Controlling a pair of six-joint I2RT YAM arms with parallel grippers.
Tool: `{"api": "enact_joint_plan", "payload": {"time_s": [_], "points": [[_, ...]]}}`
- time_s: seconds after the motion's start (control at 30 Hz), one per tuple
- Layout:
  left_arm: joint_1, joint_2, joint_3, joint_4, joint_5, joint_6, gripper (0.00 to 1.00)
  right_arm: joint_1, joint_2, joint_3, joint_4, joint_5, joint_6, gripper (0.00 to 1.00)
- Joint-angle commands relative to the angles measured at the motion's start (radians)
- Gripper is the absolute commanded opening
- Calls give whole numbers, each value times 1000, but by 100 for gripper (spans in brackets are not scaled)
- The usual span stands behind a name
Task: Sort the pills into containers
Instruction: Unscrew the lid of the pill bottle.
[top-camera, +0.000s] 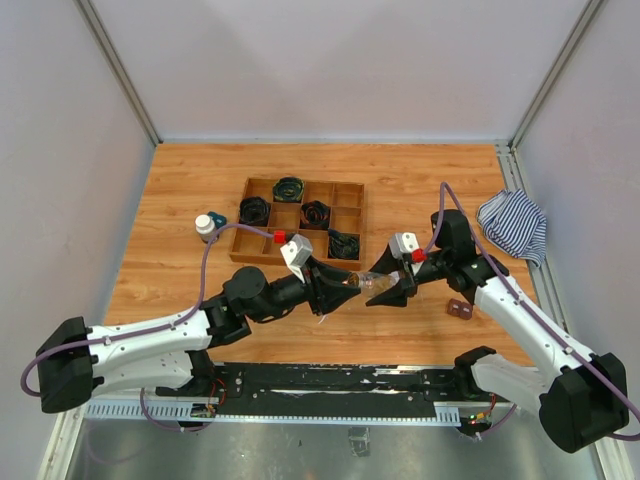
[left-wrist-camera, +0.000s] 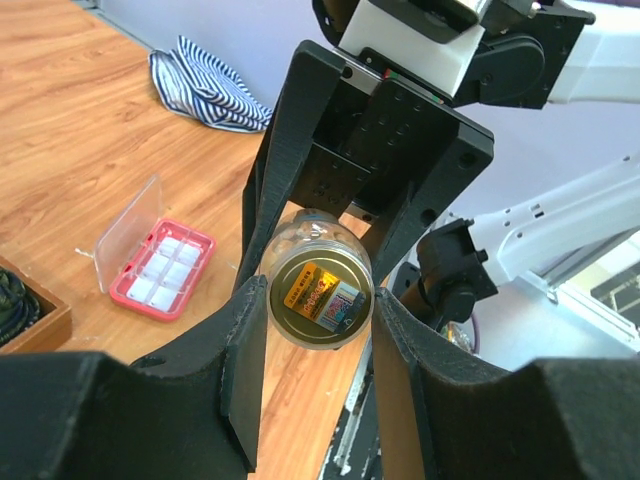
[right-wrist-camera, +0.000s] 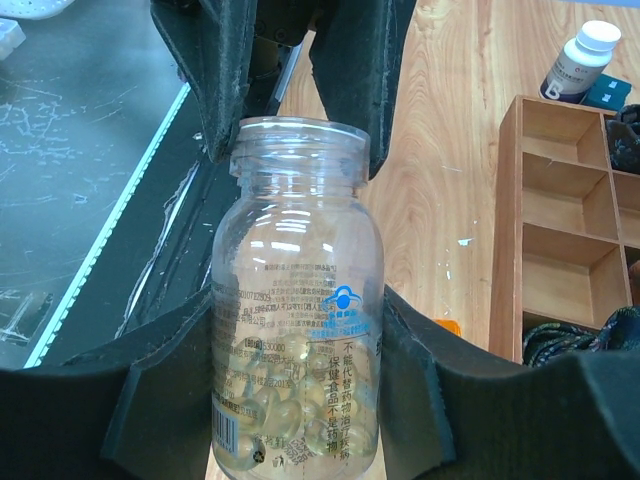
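Above the table's (top-camera: 180, 200) near centre, the clear pill bottle (right-wrist-camera: 295, 250) is clamped around its body by the right gripper (right-wrist-camera: 292, 340) and pinched at its neck by the left gripper (left-wrist-camera: 318, 308), apparently steadied for emptying.

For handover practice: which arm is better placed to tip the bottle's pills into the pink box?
Right, probably: the right tool grips the clear bottle's body and the pink box lies near that arm; the left tool pinches the neck.

The clear vial (right-wrist-camera: 295, 300) shows blue print and pale yellowish pills (right-wrist-camera: 270, 410), its far end seemingly gold; the box (left-wrist-camera: 145, 307) is pink, white inside; the cloth (top-camera: 513, 225) navy-and-white striped.
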Motion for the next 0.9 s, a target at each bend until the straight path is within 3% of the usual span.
{"api": "enact_joint_plan", "payload": {"time_s": [0.0, 0.1, 0.37, 0.53, 0.87], "points": [[-9, -2, 12, 90, -80, -107, 0, 7, -2, 13, 5, -24, -30, 0], [-9, 26, 32, 91, -74, -116, 10, 7, -5, 14, 4, -26, -29, 1], [-9, 52, 32, 88, -39, -126, 69, 7, -4, 14, 1, -26, -29, 1], [-9, -7, 8, 88, -44, -82, 96, 4, -7, 16, 1, -30, -27, 1], [-10, -192, -78, 39, -60, 36, 99, 0, -17, 17, 1, -40, -24, 1]]}}
